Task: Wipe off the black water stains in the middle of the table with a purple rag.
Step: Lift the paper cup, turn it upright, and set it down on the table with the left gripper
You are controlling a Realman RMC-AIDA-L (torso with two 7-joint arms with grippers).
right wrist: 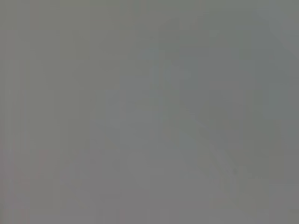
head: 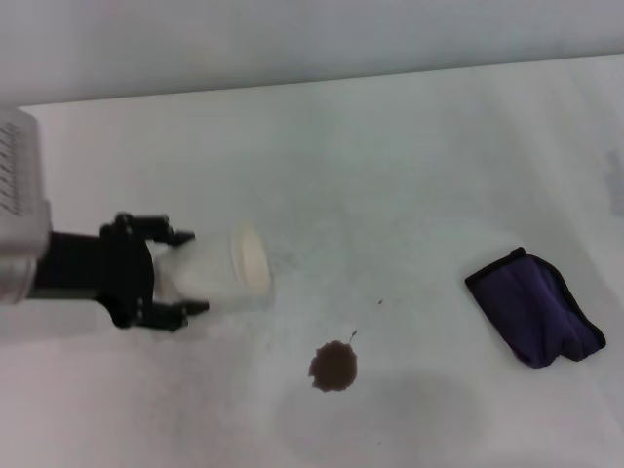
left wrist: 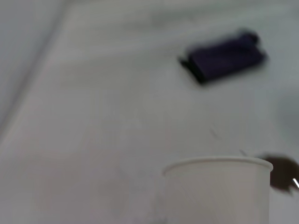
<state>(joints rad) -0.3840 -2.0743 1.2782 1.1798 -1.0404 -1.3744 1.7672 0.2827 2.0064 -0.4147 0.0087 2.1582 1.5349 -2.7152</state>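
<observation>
Over table (head: 409, 166), left claw (head: 185, 273) gripping tipped cup (head: 229, 270), wrist view hiding claw

A white paper cup (head: 232, 271) is held tipped on its side, open mouth facing right, toward the middle. Behind the far edge, a plain grey wall (head: 292, 39) runs across.
</observation>
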